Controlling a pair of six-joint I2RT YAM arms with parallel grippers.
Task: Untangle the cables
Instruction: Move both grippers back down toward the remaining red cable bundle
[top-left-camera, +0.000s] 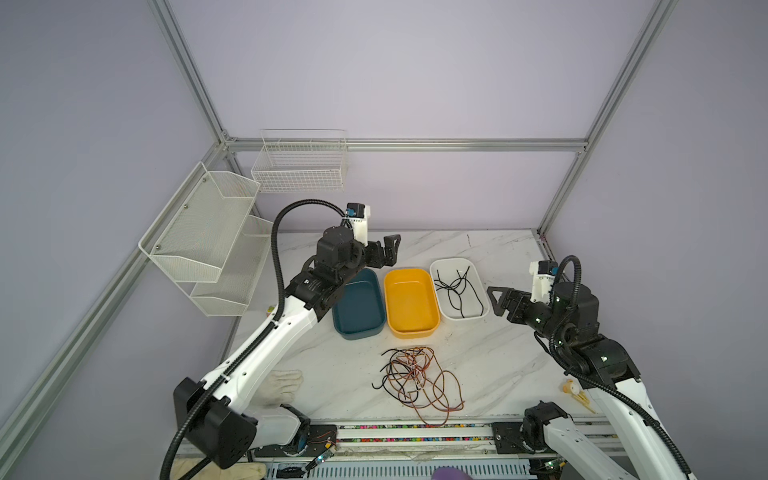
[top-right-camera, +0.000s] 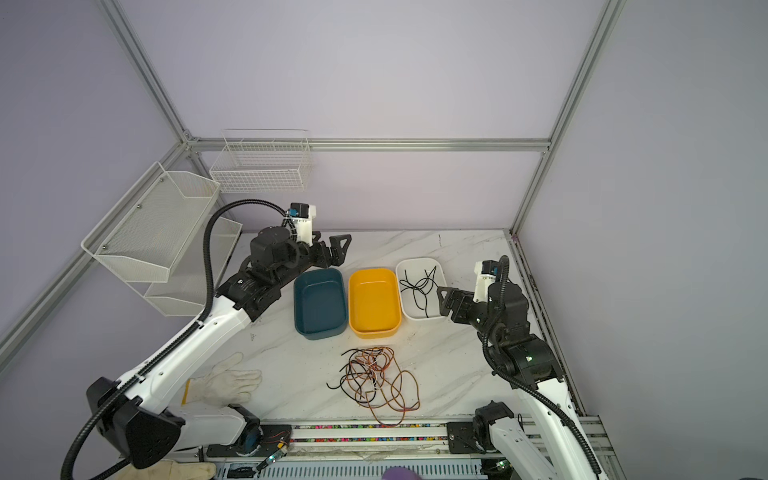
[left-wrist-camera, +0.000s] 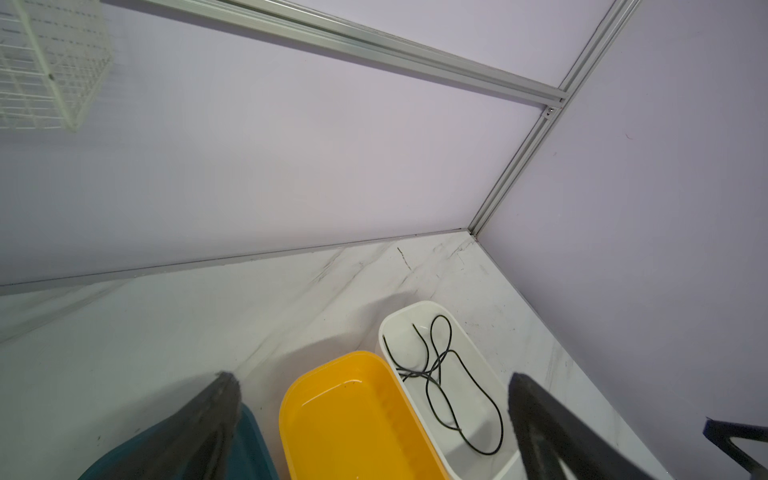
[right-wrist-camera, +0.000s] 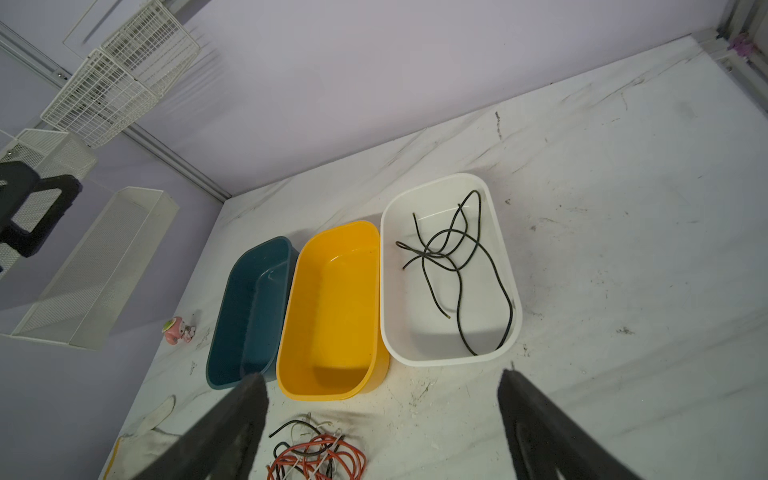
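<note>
- Lying in a loose knot on the table (top-left-camera: 498, 365) near its front edge, black, orange-brown and white cables (top-left-camera: 415, 380) cross over one another, in front of the yellow bin (top-left-camera: 411, 331).
- Separate black strands (top-left-camera: 457, 291) lie curled inside the white bin (top-left-camera: 465, 316), well apart from the knot.
- Left gripper (top-left-camera: 388, 249) hangs over the far end of the teal bin (top-left-camera: 357, 333), jaws spread wide, holding nothing.
- Right gripper (top-left-camera: 495, 302) hovers just beside the white bin, jaws spread, nothing between them.
</note>
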